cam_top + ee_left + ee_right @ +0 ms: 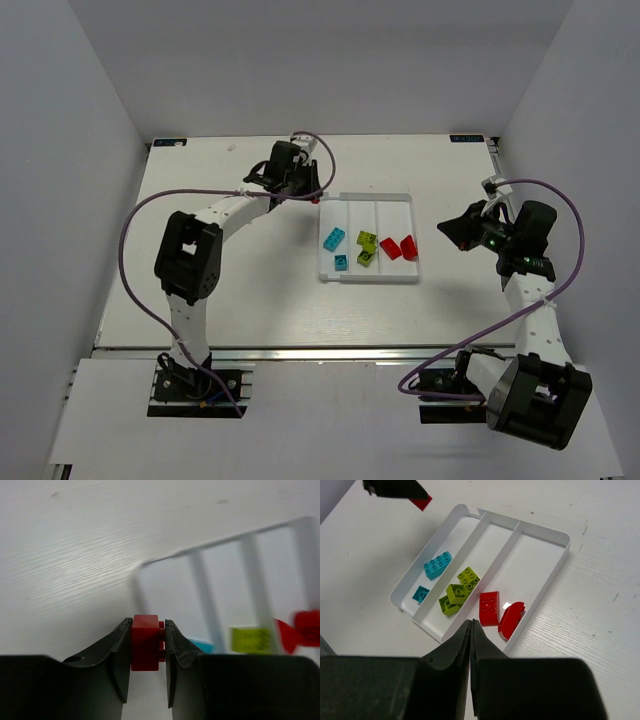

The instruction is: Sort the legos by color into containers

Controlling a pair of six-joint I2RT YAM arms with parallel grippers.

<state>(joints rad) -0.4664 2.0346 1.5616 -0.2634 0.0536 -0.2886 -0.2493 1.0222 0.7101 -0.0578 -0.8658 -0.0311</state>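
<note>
My left gripper is clamped on a red brick, hanging just off the tray at its far left corner; the right gripper sits pinched together with nothing in it, off the tray's right side. I reckon the brick belongs in the right-hand lane with the two reds; I'd carry it high over the cyan bricks and lime bricks, clear both ridges, lower onto the bare far end, then release. No readable writing anywhere.
</note>
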